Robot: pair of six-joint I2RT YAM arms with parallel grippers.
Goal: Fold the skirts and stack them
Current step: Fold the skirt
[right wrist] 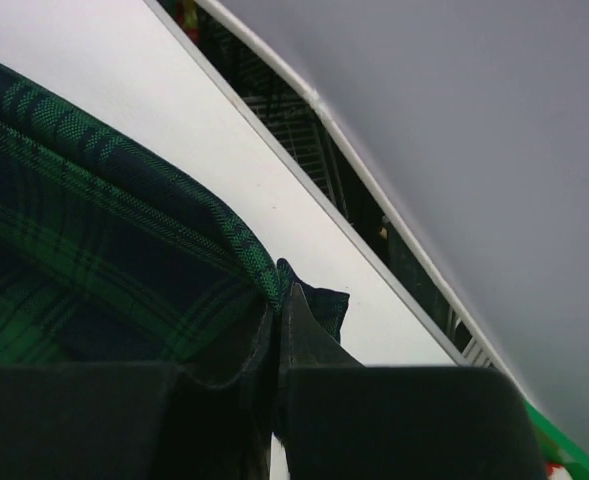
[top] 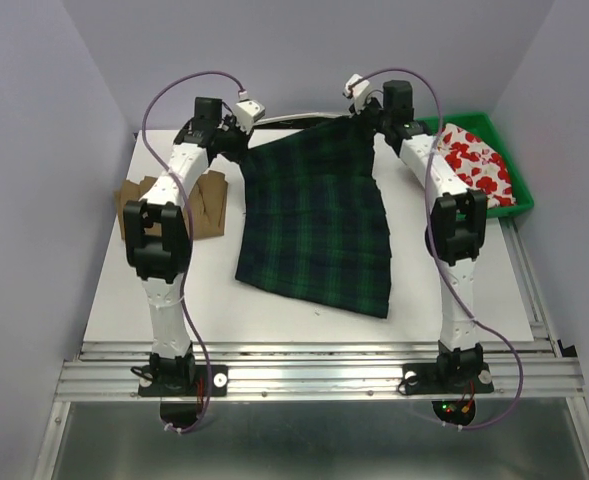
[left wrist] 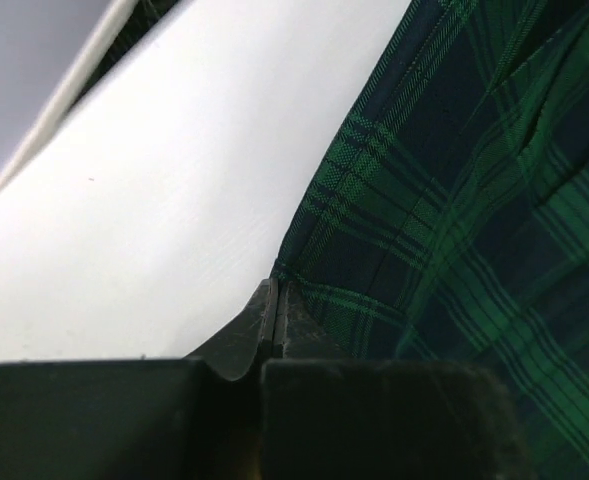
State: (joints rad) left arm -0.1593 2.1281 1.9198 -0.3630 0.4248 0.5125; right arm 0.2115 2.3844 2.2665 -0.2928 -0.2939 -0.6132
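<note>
The dark green-navy plaid skirt (top: 314, 215) hangs spread over the middle of the white table, its waistband held up at the far side. My left gripper (top: 236, 140) is shut on its far left corner (left wrist: 304, 270). My right gripper (top: 366, 115) is shut on its far right corner (right wrist: 304, 295). The tan-brown pleated skirt (top: 204, 205) lies folded at the table's left, partly behind my left arm. The white skirt with red flowers (top: 479, 165) lies in the green bin (top: 522, 195) at the far right.
The white table (top: 304, 315) ends at a metal rail at the near edge. Lilac walls close in left, right and behind. A white rod and dark gap run along the far table edge (right wrist: 374, 190).
</note>
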